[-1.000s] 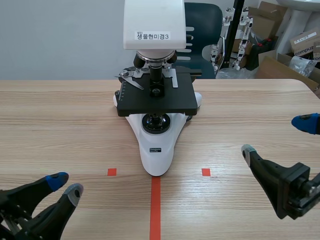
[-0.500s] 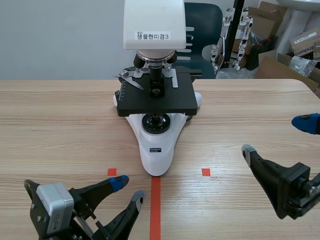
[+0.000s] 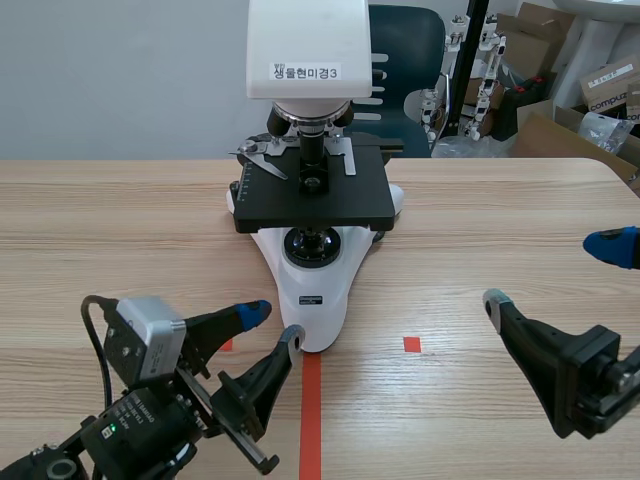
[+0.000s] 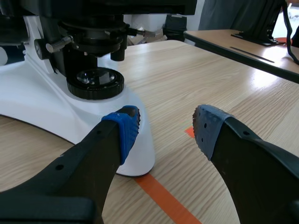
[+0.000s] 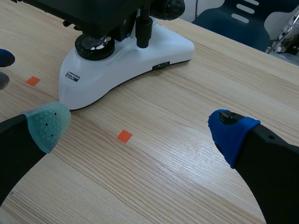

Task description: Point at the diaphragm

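A white and black microscope (image 3: 312, 150) stands mid-table, its white base (image 3: 315, 300) pointing toward me. Under its black stage (image 3: 315, 205), the dark diaphragm housing (image 4: 93, 39) with a small metal lever (image 4: 58, 44) sits above the round light lens (image 4: 96, 81). My left gripper (image 3: 271, 325) is open, low at the front tip of the base; in the left wrist view the left gripper (image 4: 166, 126) has its blue pad (image 4: 125, 128) close beside the base's nose. My right gripper (image 3: 552, 272) hangs open at the right, well away from the microscope (image 5: 126, 56).
Orange-red tape marks (image 3: 311, 410) lie on the wooden table (image 3: 120, 230) in front of the microscope. A dark chair (image 3: 405, 60) and cardboard boxes (image 3: 600, 90) stand behind the table's far edge.
My left arm has moved forward from the near left corner toward the microscope's base, its gripper staying open. The right arm has not moved.
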